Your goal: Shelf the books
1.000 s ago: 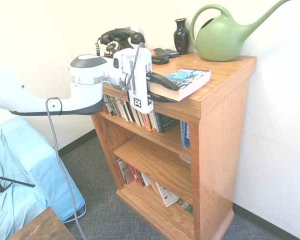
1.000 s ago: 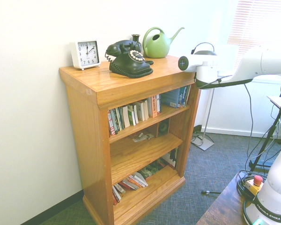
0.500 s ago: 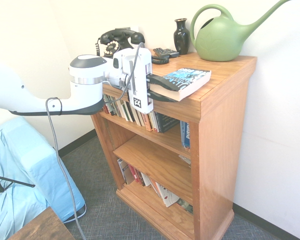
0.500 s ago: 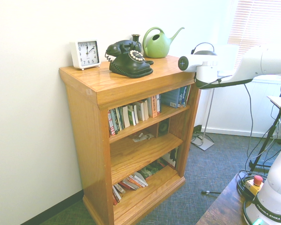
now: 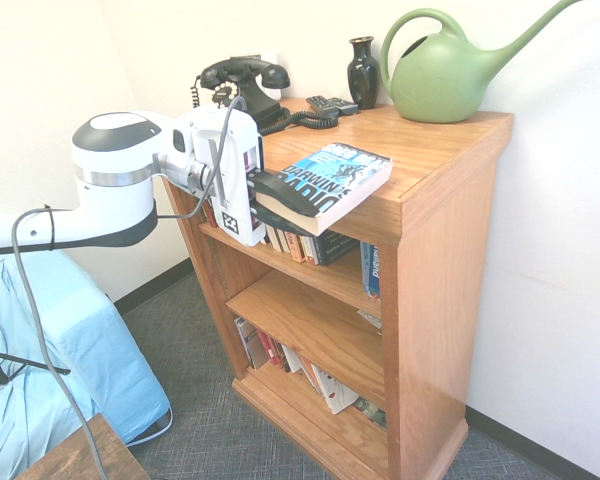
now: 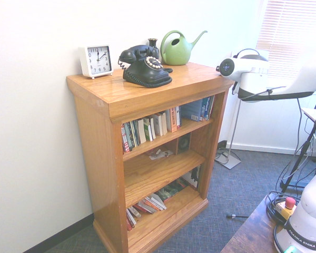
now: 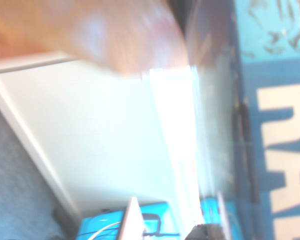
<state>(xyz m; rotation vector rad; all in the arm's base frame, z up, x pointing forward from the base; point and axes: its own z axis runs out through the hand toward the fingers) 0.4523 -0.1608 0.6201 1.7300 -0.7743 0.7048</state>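
Orange-brown wood fills the scene: the shelf (image 5: pixel 450 150) stands against a pale wall. Out front, the gripper (image 5: pixel 262 190) is pinching the book (image 5: pixel 325 184) by its near end, holding it tilted with the far end over the shelf's top front edge. Dark lettering on the blue cover reads "DARWIN'S"; the wrist view (image 7: pixel 280 125) catches big white letters "RA". Behind sit a black telephone (image 5: pixel 242 84), a dark vase (image 5: pixel 363 72) and a green watering can (image 5: pixel 445 70). A white clock (image 6: pixel 96 60) stands at the far corner. Rows of books (image 6: pixel 152 126) fill the top level.
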